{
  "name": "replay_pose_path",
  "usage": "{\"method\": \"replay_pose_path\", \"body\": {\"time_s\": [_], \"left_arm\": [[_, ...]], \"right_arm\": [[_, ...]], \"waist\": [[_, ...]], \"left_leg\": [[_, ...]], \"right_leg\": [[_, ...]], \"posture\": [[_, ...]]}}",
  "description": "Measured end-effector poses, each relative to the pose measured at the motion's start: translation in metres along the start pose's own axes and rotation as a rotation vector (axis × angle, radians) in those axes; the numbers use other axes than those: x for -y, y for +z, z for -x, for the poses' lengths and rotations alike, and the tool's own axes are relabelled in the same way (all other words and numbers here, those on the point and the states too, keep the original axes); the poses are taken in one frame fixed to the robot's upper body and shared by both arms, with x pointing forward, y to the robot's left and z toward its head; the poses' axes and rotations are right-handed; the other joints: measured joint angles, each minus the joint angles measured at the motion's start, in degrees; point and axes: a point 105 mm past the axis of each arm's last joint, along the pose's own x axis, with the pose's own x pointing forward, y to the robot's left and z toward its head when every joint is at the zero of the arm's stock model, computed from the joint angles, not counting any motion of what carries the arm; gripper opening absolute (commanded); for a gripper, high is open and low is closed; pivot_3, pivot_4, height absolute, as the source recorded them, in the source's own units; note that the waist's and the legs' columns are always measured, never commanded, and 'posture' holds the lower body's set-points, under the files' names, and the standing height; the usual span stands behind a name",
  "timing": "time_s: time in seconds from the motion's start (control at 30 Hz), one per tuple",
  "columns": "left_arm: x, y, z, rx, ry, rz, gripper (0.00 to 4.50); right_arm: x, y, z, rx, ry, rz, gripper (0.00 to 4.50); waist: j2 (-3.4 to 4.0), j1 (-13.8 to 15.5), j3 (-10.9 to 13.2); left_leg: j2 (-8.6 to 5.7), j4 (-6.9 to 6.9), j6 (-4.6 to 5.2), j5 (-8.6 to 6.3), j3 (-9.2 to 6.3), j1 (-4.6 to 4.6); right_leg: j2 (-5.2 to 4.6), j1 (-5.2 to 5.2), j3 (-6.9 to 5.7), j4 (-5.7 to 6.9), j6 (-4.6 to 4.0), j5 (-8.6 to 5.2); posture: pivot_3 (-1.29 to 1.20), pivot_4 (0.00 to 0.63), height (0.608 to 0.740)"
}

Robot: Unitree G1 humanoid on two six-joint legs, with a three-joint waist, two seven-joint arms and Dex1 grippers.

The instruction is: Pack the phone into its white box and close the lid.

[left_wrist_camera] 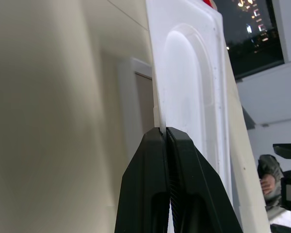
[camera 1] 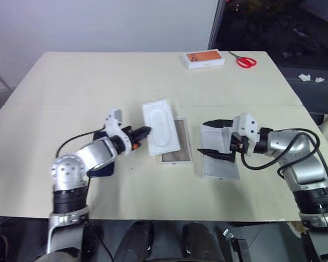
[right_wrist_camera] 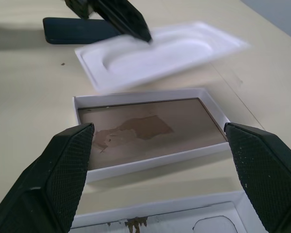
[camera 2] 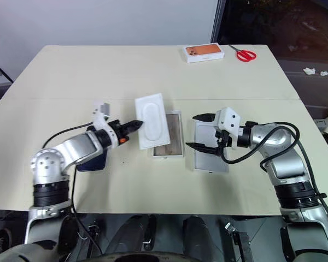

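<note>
My left gripper (camera 1: 146, 131) is shut on the near edge of a white insert with a rounded recess (camera 1: 160, 127), holding it tilted above the left side of the white box (right_wrist_camera: 150, 163). The box is a shallow tray with a bare brownish floor and nothing in it. The dark navy phone (camera 2: 93, 161) lies flat on the table under my left forearm. My right gripper (camera 1: 205, 137) stands wide open over the lid (camera 1: 221, 166), which lies inside-up to the right of the box, and nothing is between its fingers.
A box with an orange phone picture (camera 1: 205, 58) and red-handled scissors (camera 1: 246, 61) lie at the far edge of the cream table (camera 1: 98, 82). Dark floor lies beyond the table's right edge.
</note>
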Motion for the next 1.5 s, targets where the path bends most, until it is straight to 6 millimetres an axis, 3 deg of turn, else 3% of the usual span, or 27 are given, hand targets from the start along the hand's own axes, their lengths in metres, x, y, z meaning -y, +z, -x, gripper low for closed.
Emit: {"method": "replay_pose_path", "body": {"time_s": [0.27, 0.37, 0.6, 0.83, 0.9, 1.0, 1.07, 1.23, 1.33, 1.5], "left_arm": [[-0.005, -0.012, -0.011, -0.04, 0.021, -0.008, 0.04], [-0.009, -0.014, -0.013, -0.046, 0.029, -0.001, 1.03], [-0.005, -0.019, -0.015, -0.072, 0.006, -0.009, 4.46], [-0.004, -0.008, -0.005, -0.049, 0.005, -0.084, 4.46], [-0.005, 0.002, 0.006, -0.001, 0.016, -0.216, 4.46], [0.002, 0.03, 0.031, 0.158, 0.002, -0.496, 4.5], [0.003, 0.035, 0.04, 0.213, -0.017, -0.594, 4.5], [-0.046, 0.027, 0.068, 0.091, 0.106, -0.755, 4.5], [-0.052, 0.03, 0.074, 0.088, 0.114, -0.805, 4.5], [-0.034, 0.033, 0.081, 0.163, 0.02, -0.857, 4.5]], "right_arm": [[0.001, -0.003, 0.001, -0.009, -0.017, -0.004, 4.5], [0.001, -0.004, 0.001, -0.012, -0.023, -0.005, 4.5], [0.002, -0.004, 0.001, -0.013, -0.033, -0.005, 4.5], [0.007, 0.002, -0.005, 0.018, -0.063, 0.0, 4.5], [0.014, 0.012, -0.014, 0.063, -0.089, 0.012, 4.5], [0.016, 0.019, -0.025, 0.092, -0.105, 0.011, 3.62], [0.013, 0.018, -0.03, 0.094, -0.094, -0.006, 2.61], [0.006, 0.015, -0.064, 0.008, -0.079, 0.109, 0.03], [0.005, 0.017, -0.087, -0.004, -0.076, 0.149, 0.03], [0.012, 0.003, -0.107, -0.109, -0.115, 0.193, 0.03]], "waist": [[0.0, -0.1, 0.0], [0.0, -0.1, 0.0], [-0.01, -0.1, 0.0], [-0.01, -0.2, 0.0], [-0.09, -0.6, 0.1], [-0.05, -0.8, 0.0], [0.02, -0.5, 0.0], [0.01, -0.8, 0.0], [0.0, -0.7, 0.1], [-0.02, -0.3, 0.1]], "left_leg": [[0.05, -0.01, -0.06, 0.04, 0.0, 0.0], [0.04, -0.01, -0.06, 0.04, 0.0, 0.0], [0.04, -0.01, -0.06, 0.04, 0.01, 0.0], [0.05, -0.02, -0.08, 0.05, 0.01, 0.0], [0.08, -0.08, -0.14, 0.09, 0.02, -0.01], [0.08, -0.2, -0.21, 0.13, 0.01, 0.0], [0.06, -0.2, -0.21, 0.13, 0.03, 0.0], [0.08, -0.27, -0.18, 0.11, 0.0, 0.0], [0.08, -0.28, -0.19, 0.11, -0.02, -0.01], [0.05, -0.25, -0.17, 0.1, -0.03, -0.01]], "right_leg": [[0.05, -0.03, 0.01, 0.04, 0.0, 0.0], [0.05, -0.04, 0.01, 0.03, 0.0, 0.0], [0.04, -0.03, 0.01, 0.03, 0.0, 0.0], [0.05, -0.05, 0.02, 0.04, 0.0, 0.0], [0.09, -0.12, 0.03, 0.05, 0.0, 0.0], [0.09, -0.14, 0.03, -0.01, -0.02, -0.01], [0.05, -0.11, 0.03, -0.04, -0.02, -0.01], [0.05, -0.19, 0.03, 0.0, -0.03, -0.01], [0.03, -0.19, 0.0, -0.02, -0.03, -0.01], [-0.02, -0.27, -0.03, -0.09, -0.02, -0.01]], "posture": [[0.0, 0.15, 0.74], [0.0, 0.15, 0.74], [0.0, 0.15, 0.74], [0.0, 0.15, 0.74], [0.0, 0.15, 0.74], [0.0, 0.15, 0.74], [0.0, 0.15, 0.74], [0.0, 0.15, 0.74], [0.0, 0.15, 0.74], [0.0, 0.15, 0.74]]}}
